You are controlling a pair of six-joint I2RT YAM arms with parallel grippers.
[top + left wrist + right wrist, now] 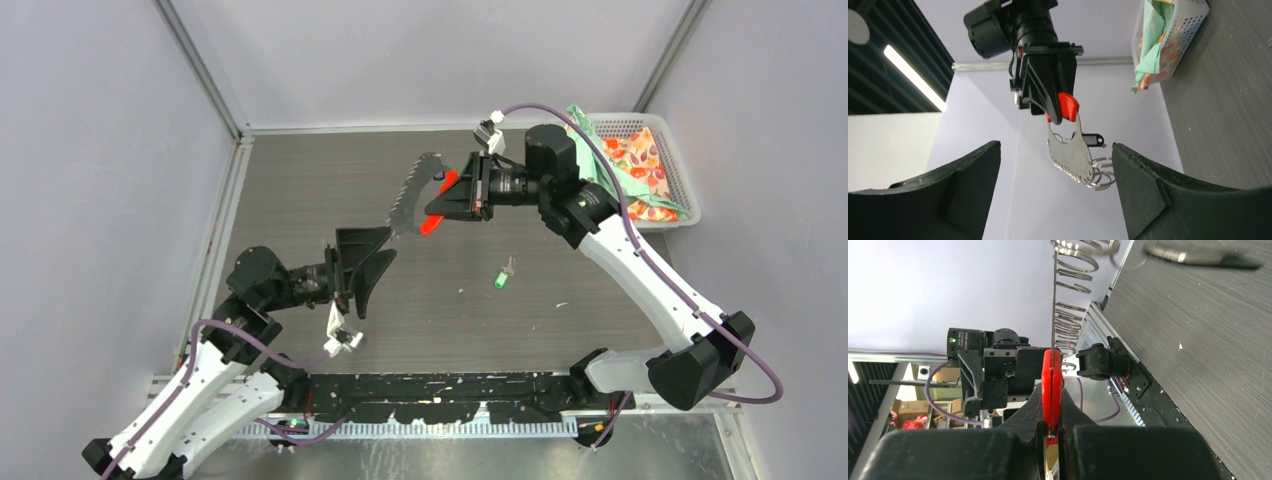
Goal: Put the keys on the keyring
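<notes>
- The right gripper (445, 200), just above the centre of the overhead view, was closed tight on the red tab (1068, 106) of the keyring (1072, 157), holding it up off the table (300, 200).
- The keyring's grey toothed plate, fringed with wire rings, reached from the tab toward the left gripper.
- The black-tagged key (1092, 140) hung in the air against the plate's edge. How it was attached could not be made out.
- The left gripper (375, 262), lower left of centre, had its jaws spread wide and held nothing. Its opening faced the keyring, near but apart.
- The green-tagged key (502, 277) lay alone on the table, right of centre.
- A white basket (680, 190) holding patterned cloth (630, 160) sat in the upper right corner.
</notes>
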